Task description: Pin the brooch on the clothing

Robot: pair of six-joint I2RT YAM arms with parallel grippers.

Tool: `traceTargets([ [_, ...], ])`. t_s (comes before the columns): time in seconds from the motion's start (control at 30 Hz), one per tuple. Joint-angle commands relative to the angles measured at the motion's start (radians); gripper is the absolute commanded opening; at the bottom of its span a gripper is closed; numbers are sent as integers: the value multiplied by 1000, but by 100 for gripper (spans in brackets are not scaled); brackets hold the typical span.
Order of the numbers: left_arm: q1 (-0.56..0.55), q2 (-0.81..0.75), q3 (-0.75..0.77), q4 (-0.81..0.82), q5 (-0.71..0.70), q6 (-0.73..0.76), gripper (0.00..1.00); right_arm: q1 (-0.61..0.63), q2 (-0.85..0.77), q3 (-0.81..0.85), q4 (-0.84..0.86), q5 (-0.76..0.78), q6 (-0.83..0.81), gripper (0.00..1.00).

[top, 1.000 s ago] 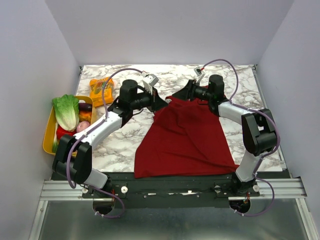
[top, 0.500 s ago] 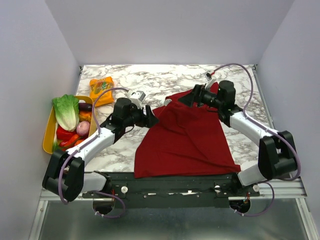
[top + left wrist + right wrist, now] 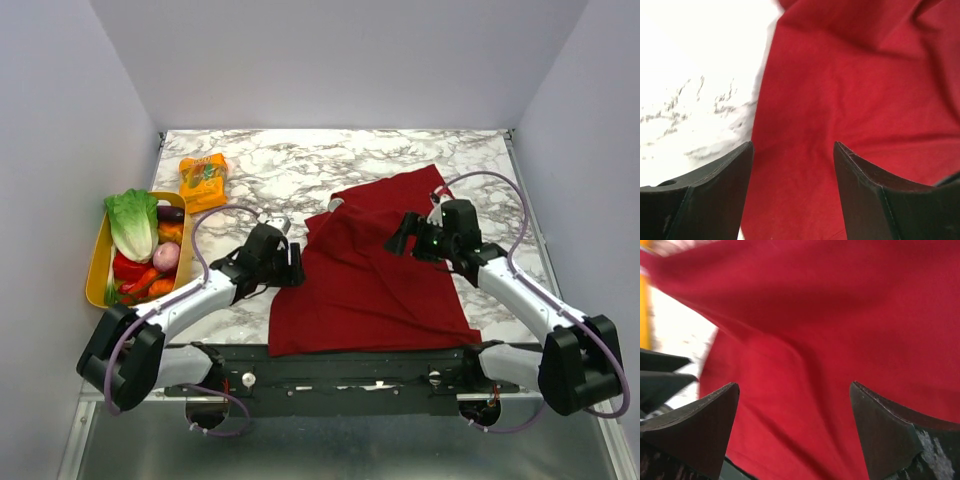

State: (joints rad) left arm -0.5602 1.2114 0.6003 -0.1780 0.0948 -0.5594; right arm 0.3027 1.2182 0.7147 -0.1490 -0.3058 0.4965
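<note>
Beneath right end effector (image 3: 794, 385), clothing (image 3: 370, 275)

Open table (image 3: 320, 160) behind T-shirt (image 3: 370, 285); tray (image 3: 95, 268), packet (image 3: 203, 180) crowd left edge.

White-shelled left arm (image 3: 195, 295) and white-shelled right arm (image 3: 520, 290) have black joint housings (image 3: 575, 360) and looping purple cables (image 3: 193, 245). Left gripper (image 3: 793, 143) and right gripper (image 3: 794, 383) bear black wedge-shaped fingers (image 3: 710, 195), one right tip perhaps scuffed.

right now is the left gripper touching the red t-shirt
Cannot tell. The left wrist view shows the left gripper open over the red T-shirt, but neither contact nor a gap.
</note>
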Motion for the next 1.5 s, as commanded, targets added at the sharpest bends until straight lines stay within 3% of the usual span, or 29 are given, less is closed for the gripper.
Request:
traceTargets([
  [0.0,-49,62,35,-74,-182,-17,71,4,-89,-58,-185,158,28,99],
  [0.2,-70,290,123,-21,-299,12,55,4,-158,-83,-250,240,57,100],
  [0.33,-76,462,206,-28,-305,47,18,3,-183,-81,-273,274,57,100],
  [0.43,-75,513,274,-49,-308,56,0,4,-189,-80,-282,286,54,100],
  [0.7,31,576,436,-78,-287,98,0,3,-157,-77,-282,287,45,100],
  [0.97,160,561,483,-80,-213,142,0,4,-132,-67,-287,300,24,100],
  [1.0,158,544,474,-81,-204,147,1,4,-129,-60,-293,298,22,100],
  [1.03,158,509,464,-75,-185,154,25,4,-128,-60,-300,298,16,100],
  [1.13,158,432,434,-92,-182,142,63,4,-121,-57,-323,284,4,100],
  [1.23,164,357,397,-155,-233,128,74,9,-114,-60,-366,248,4,100],
  [1.47,235,257,343,-394,-293,-17,76,119,-79,-81,-507,206,60,100],
])
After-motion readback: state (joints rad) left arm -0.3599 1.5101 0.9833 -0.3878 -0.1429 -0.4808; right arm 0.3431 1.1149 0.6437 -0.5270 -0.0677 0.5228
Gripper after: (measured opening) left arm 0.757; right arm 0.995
